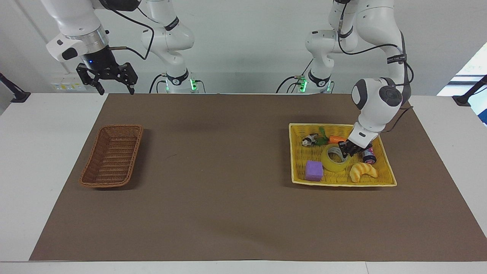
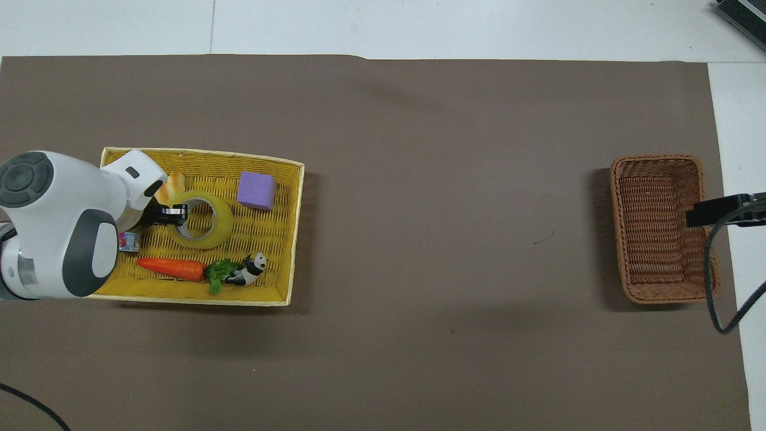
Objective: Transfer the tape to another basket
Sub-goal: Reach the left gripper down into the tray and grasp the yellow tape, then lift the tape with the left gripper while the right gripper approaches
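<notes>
The tape (image 1: 334, 160) (image 2: 201, 220), a yellow translucent ring with a pale core, is in the yellow basket (image 1: 342, 183) (image 2: 203, 152). My left gripper (image 1: 348, 149) (image 2: 172, 214) is down in that basket and shut on the tape's rim on the side toward the left arm's end. The tape is tilted, with its gripped side a little raised. The brown wicker basket (image 1: 121, 126) (image 2: 655, 158) stands empty toward the right arm's end. My right gripper (image 1: 106, 79) (image 2: 721, 209) waits open, high above the table's edge close to the brown basket.
The yellow basket also holds a purple cube (image 1: 314, 170) (image 2: 257, 190), a croissant toy (image 1: 363, 172) (image 2: 170, 185), a carrot (image 1: 335, 139) (image 2: 170, 269), a panda figure (image 1: 310, 140) (image 2: 251, 268) and a small can (image 1: 368, 155) (image 2: 127, 241). A brown mat (image 1: 228, 171) covers the table.
</notes>
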`<state>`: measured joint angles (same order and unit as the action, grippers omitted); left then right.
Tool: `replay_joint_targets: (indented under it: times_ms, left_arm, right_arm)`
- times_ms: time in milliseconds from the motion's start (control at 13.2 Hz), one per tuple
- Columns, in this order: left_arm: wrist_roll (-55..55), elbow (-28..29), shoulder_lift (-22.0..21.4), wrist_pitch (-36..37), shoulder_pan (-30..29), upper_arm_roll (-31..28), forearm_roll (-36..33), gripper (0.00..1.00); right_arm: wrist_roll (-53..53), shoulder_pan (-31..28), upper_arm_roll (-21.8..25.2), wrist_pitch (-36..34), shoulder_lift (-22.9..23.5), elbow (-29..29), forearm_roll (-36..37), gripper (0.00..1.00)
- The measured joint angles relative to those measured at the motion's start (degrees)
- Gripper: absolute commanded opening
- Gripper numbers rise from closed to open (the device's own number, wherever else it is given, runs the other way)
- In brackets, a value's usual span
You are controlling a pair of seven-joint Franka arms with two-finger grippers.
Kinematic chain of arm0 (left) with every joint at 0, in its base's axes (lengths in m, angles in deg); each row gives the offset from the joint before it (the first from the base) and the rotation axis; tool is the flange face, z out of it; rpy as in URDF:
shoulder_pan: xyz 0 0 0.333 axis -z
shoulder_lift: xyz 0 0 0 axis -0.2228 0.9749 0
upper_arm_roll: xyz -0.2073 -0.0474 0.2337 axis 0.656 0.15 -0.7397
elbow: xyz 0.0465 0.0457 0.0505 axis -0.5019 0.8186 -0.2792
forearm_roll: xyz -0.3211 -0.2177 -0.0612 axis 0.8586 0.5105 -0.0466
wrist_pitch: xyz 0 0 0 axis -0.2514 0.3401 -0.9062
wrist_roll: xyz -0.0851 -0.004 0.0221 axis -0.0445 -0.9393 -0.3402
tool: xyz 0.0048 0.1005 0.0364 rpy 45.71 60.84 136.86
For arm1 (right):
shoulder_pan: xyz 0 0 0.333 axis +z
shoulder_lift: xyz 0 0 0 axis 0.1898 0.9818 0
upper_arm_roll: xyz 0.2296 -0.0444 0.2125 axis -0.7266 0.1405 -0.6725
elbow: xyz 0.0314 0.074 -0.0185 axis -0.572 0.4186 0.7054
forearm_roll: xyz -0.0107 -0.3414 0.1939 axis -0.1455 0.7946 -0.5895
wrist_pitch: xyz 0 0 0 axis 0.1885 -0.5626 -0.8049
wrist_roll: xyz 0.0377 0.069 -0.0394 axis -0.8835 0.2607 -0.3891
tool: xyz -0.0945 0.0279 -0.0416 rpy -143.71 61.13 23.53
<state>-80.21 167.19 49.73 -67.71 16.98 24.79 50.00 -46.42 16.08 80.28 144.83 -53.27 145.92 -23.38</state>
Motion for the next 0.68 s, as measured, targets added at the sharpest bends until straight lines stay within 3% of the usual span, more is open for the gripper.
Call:
replay_joint_targets:
  times_ms: [303,455,682]
  left_arm:
    - [0.6,-12.6,-2.8,15.6,0.0,-0.3,0.0,0.00]
    - [3.1,-14.0,-3.9,17.4,0.0,0.1,1.1,0.00]
    - [5.6,-13.9,-3.5,17.6,1.5,1.2,11.7,0.00]
  right_arm:
    - [1.0,0.0,0.0,0.0,0.0,0.1,-6.6,1.00]
    - [5.0,0.7,0.0,0.0,0.0,0.3,-12.0,1.00]
    - [16.0,5.9,-0.3,1.6,0.4,0.6,-17.0,1.00]
